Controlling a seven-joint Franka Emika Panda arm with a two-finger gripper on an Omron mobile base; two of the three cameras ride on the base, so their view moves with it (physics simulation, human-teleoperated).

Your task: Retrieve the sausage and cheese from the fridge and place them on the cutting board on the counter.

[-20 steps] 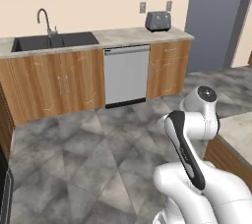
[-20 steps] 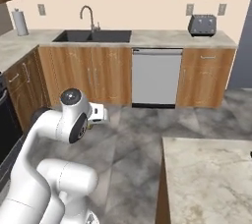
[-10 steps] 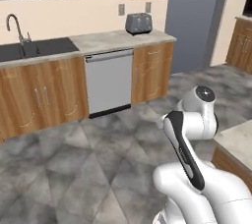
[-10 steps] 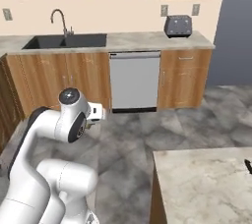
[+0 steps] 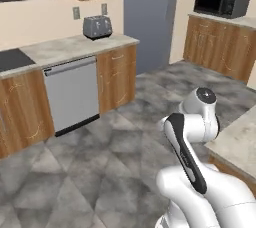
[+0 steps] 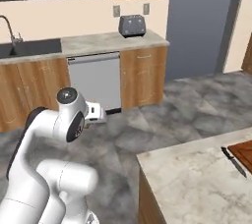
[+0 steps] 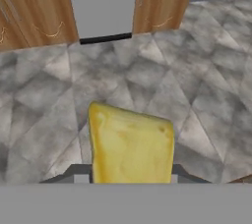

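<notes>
Gripping the cheese (image 7: 131,145) in the gripper (image 7: 129,178), carrying it above the grey stone floor (image 7: 197,85); nearing the counter (image 6: 197,179), cutting board (image 6: 244,151) lying at its far edge beside a knife (image 6: 233,161).

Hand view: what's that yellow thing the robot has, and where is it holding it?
It is the cheese, a pale yellow wedge. The gripper is shut on its near end, and the rest sticks out above the kitchen floor.
</notes>
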